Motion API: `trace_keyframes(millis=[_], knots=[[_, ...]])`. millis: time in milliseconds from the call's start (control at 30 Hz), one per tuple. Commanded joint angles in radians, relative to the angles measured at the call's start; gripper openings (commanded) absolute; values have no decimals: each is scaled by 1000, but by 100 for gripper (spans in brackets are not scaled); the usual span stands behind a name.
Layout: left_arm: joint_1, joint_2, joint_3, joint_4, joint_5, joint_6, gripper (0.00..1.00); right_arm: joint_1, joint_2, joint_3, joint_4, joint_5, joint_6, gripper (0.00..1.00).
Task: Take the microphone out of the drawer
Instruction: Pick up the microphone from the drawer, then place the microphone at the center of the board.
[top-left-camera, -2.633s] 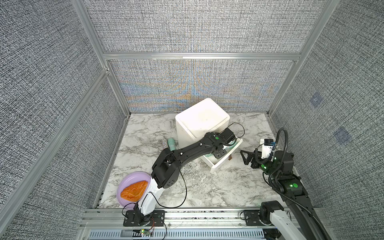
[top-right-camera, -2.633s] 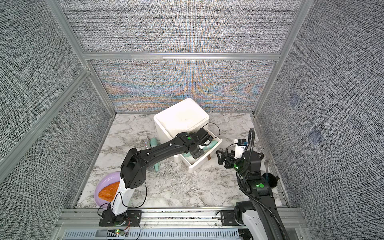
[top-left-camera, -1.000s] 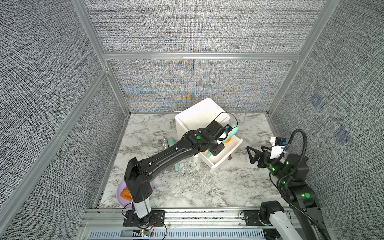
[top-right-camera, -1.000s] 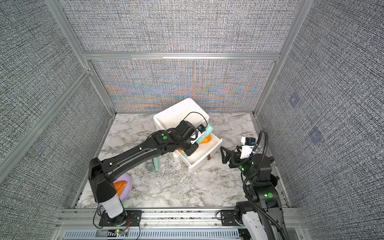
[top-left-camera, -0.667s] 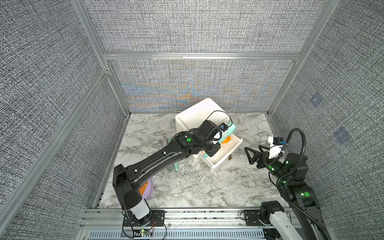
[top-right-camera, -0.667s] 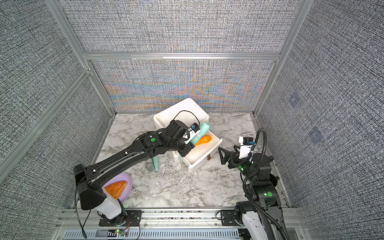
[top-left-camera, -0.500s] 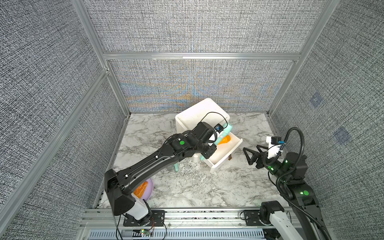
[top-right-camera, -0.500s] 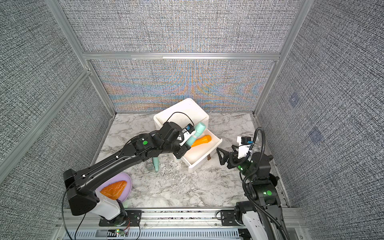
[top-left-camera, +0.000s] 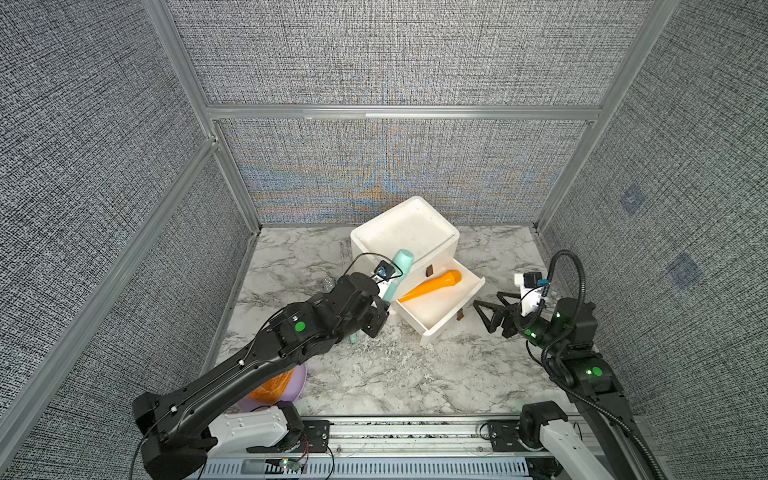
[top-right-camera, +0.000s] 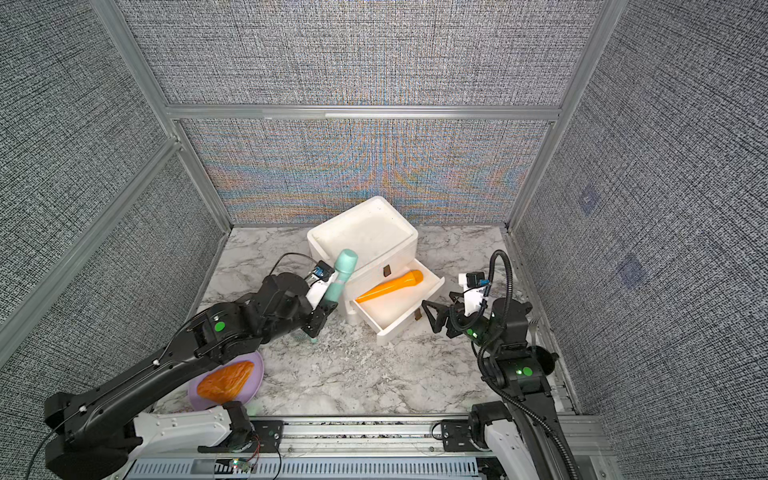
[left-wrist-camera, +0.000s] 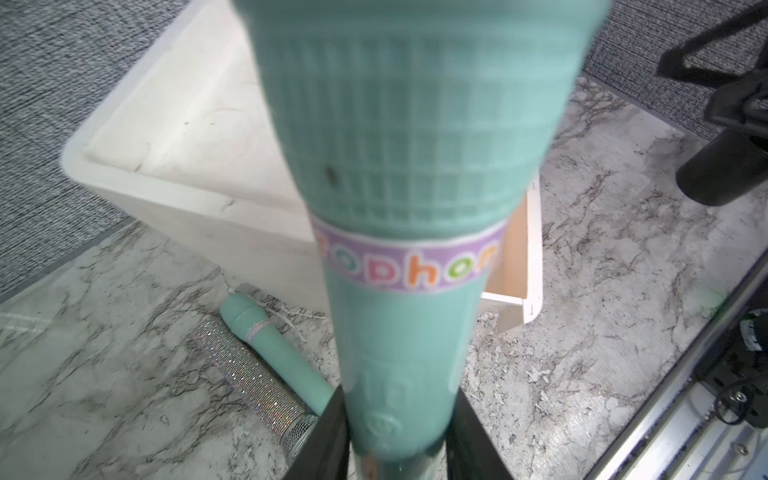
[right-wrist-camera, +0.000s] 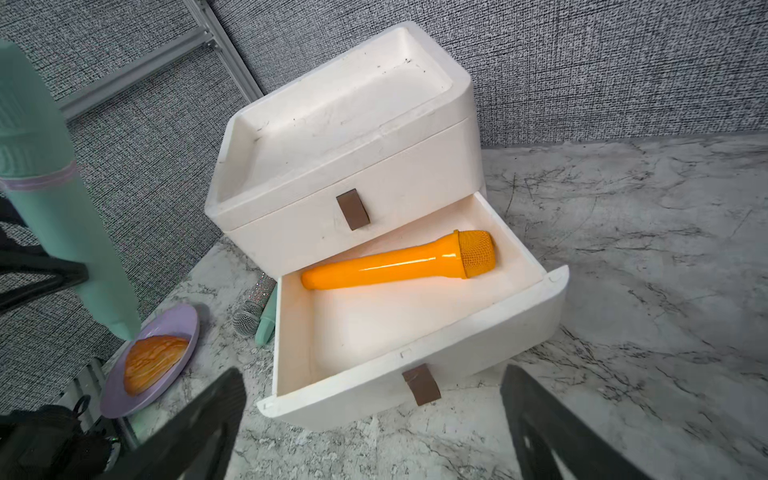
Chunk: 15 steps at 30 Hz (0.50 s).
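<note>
Microphone, teal (top-right-camera: 338, 275): present location?
– Off the counter (top-right-camera: 374, 374), held up in the left gripper (left-wrist-camera: 399, 434) beside the white cabinet (top-right-camera: 365, 232). No part of it is over the drawer (top-right-camera: 399, 328).
– Change against the last entry?
– A second ago it hung above the open drawer, and before that the gripper was down inside it. It is now lifted out and carried sideways, over the stretch of counter where a second teal microphone (left-wrist-camera: 266, 345) and a glitter one (left-wrist-camera: 249, 374) lie.
– Meaning for the task?
– Removal looks done for this item; setting it down appears to be the step left. An orange microphone (right-wrist-camera: 399, 262) lies in the drawer, and whether that one is wanted too cannot be told.
– Description of item?
– Teal plastic with a grid-moulded head and a lilac band with coloured letters below it. The handle tapers. The head is uppermost and somewhat tilted.
– Grippers?
– The left gripper is clamped on the lower handle. The right gripper (top-right-camera: 441, 311) has its jaws wide apart and holds nothing, near the drawer front and not touching it.
</note>
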Motion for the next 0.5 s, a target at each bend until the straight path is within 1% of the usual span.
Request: trace_keyframes(millis=[0, 167, 233, 267, 467], knots=[[1, -64, -42, -13, -131, -68, 0, 27, 11, -5, 62, -4, 6, 98], [14, -148, -83, -78, -255, -108, 0, 89, 29, -19, 88, 36, 23, 98], [33, -169, -84, -113, -302, -153, 0, 117, 40, -21, 100, 51, 27, 98], [52, -181, -88, -124, -304, -167, 0, 132, 48, -22, 105, 62, 29, 98], [187, -239, -128, -147, -229, -211, 0, 184, 81, -22, 137, 90, 43, 98]])
